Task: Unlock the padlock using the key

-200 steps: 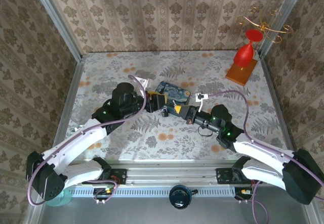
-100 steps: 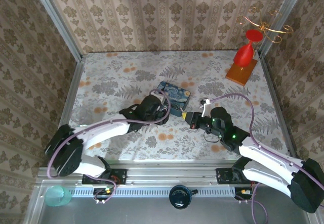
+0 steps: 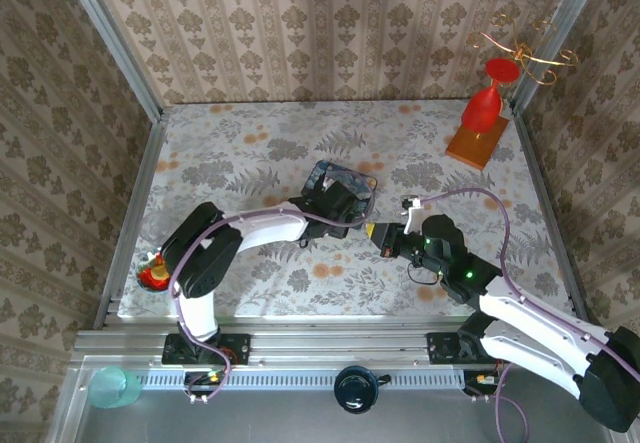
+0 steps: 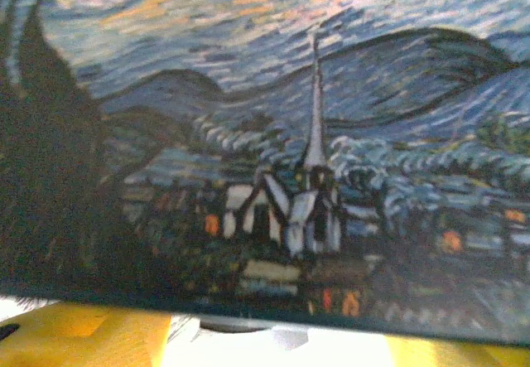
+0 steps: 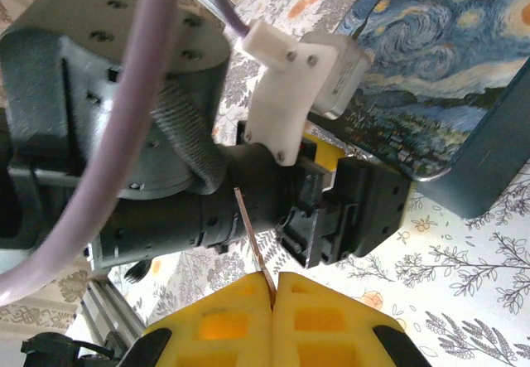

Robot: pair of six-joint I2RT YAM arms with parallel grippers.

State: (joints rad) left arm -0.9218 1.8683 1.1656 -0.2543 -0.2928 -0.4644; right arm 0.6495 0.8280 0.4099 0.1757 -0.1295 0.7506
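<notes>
Evidently, the right arm's yellow fingers point(image 5: 224, 321) clamped the thin silvery key point(image 5: 251, 239) blade-forward for insertion, facing the left arm's fingers point(image 4: 74, 338), spread untellable, at the blue swirl-painted rectangular tin point(image 4: 315, 135); the padlock's place was unclear.

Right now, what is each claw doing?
Left claw: open, by the tin.
Right claw: closed on the key.

My right gripper point(image 5: 273, 288) with matt yellow, rubbery-looking pads point(image 5: 224, 321), a thin bare-metal key point(image 5: 252, 239) between them, the tin point(image 5: 431, 94) smooth and painted, a matt white plastic bracket point(image 5: 281, 102).
</notes>
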